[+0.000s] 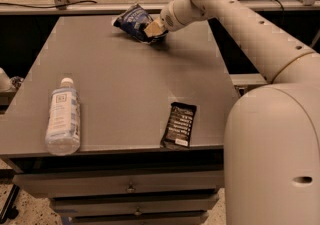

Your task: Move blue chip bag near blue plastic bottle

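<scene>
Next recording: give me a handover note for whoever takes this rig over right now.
The end effector is at the far edge of the table, against the blue chip bag.
The blue plastic bottle lies on its side near the front left corner.
A black wrapper lies by the front edge.
Done: approach to the bag.
Left: carry it over beside the bottle.

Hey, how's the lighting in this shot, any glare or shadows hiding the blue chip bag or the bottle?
Camera view: warm, even light, no glare on the grey table. The blue chip bag at the far edge shows small foil highlights, with the tool against it and a dark shadow beneath. The blue plastic bottle at front left is plainly lit. The pale arm looks brightest.
</scene>
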